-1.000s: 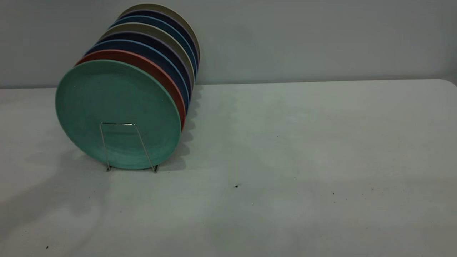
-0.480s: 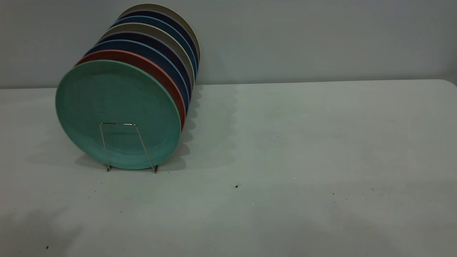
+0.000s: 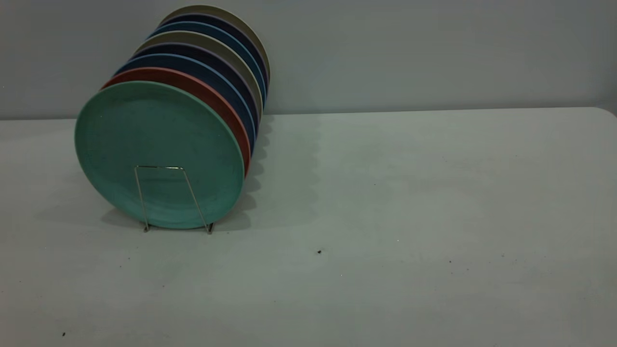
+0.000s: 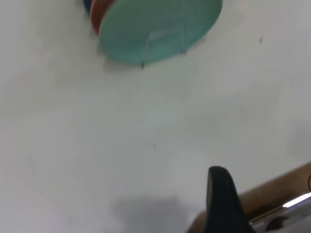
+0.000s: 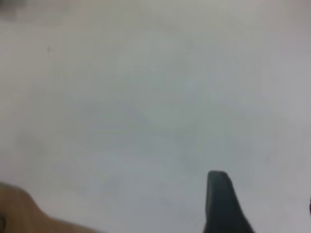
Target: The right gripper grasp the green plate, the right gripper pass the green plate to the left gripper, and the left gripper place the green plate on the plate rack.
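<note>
The green plate (image 3: pixel 159 144) stands upright at the front of the plate rack (image 3: pixel 159 167), behind the rack's front wire loop, at the table's left. It also shows far off in the left wrist view (image 4: pixel 155 24) with the rack's loop (image 4: pixel 165 33). Neither arm shows in the exterior view. My left gripper (image 4: pixel 265 177) is over bare table near the front edge, well short of the plate, jaws wide apart and empty. My right gripper (image 5: pixel 265 187) is over bare table, jaws wide apart and empty.
Behind the green plate a salmon plate (image 3: pixel 212 96), dark blue plates (image 3: pixel 193 62) and beige plates fill the rack. The white table (image 3: pixel 385 193) runs to the right. A brown wooden edge shows in both wrist views (image 4: pixel 277 187) (image 5: pixel 14 208).
The arm shadows on the table's front left and front right have slid off toward the front edge. The plates and rack have not moved.
</note>
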Robot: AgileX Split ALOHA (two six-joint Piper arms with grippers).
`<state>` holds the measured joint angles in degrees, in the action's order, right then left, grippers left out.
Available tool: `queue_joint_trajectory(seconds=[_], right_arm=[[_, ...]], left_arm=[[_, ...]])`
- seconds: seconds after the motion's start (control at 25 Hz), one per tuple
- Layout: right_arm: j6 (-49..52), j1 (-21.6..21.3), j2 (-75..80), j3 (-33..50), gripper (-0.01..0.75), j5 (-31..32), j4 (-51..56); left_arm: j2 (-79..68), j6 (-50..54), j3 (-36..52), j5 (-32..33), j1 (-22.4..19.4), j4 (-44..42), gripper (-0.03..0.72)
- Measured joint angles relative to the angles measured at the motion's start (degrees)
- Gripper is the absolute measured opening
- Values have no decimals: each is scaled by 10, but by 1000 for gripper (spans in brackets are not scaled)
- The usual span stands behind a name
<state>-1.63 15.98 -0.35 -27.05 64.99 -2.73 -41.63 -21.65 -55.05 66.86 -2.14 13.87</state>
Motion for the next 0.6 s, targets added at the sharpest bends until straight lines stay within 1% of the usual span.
queue_joint_trajectory(seconds=[0.24,0.44,0.6], right_arm=[[0,1,-6,0,438,1,-3],[0,1,-6,0,438,1,-3],[0,1,-6,0,438,1,-3]], left_arm=[[159,90,148,-1,0,-49,460],[281,127,220,-3,0,-101,460],[350,172,265,-10,0,-111,460]])
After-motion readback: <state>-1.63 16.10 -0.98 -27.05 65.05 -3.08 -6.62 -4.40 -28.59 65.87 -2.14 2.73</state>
